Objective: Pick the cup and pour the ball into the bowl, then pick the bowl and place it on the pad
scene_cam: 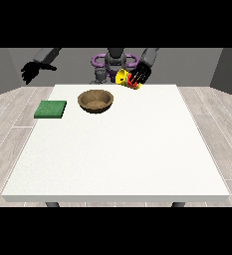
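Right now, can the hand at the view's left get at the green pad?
Probably yes: that hand hangs free above the pad's side, and nothing lies between them.

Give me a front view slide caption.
Hand at view's right holds tilted yellow cup near wooden bowl; green pad waits.
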Tool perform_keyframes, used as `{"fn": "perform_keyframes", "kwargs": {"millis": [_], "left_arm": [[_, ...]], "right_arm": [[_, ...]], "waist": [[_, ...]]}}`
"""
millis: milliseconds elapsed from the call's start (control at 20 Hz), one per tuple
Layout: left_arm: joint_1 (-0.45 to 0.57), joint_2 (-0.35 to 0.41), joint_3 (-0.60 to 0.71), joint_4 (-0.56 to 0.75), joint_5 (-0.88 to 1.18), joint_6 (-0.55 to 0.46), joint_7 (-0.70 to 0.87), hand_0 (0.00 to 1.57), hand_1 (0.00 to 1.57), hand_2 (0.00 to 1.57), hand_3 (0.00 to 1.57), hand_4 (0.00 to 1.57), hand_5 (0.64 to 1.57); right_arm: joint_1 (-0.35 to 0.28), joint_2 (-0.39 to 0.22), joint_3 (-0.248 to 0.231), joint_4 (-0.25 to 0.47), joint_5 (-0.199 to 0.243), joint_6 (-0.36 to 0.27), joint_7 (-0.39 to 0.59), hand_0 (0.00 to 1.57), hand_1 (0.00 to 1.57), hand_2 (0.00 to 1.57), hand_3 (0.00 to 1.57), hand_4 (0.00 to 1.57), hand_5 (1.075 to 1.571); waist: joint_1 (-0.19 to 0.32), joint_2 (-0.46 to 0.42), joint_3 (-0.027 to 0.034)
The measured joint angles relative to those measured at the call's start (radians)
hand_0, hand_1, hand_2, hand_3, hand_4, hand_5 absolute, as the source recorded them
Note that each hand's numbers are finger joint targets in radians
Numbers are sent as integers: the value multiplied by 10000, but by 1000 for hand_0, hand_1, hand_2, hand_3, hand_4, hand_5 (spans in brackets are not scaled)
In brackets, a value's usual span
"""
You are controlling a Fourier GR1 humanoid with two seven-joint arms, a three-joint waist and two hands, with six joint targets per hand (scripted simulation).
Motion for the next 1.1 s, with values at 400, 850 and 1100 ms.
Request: {"fn": "perform_keyframes", "kwargs": {"millis": [400,850,1100], "left_arm": [[-401,-286,-1147,-404,-2096,-545,1963,822,822,1571,1559,881,1571],[-1070,-442,-3042,-663,-4131,-939,4539,455,455,1571,1571,894,1571],[-1193,-457,-3703,-743,-5135,-1286,5145,376,376,1571,1571,835,1569]], "right_arm": [[-12,-53,-14,730,127,45,-487,0,0,0,0,0,1548],[-1411,41,396,872,394,-421,216,0,0,0,267,0,1530],[-1846,353,576,829,459,-713,350,0,0,0,271,0,1528]], "waist": [[97,-207,-3],[-414,165,-9],[-555,379,-11]]}}
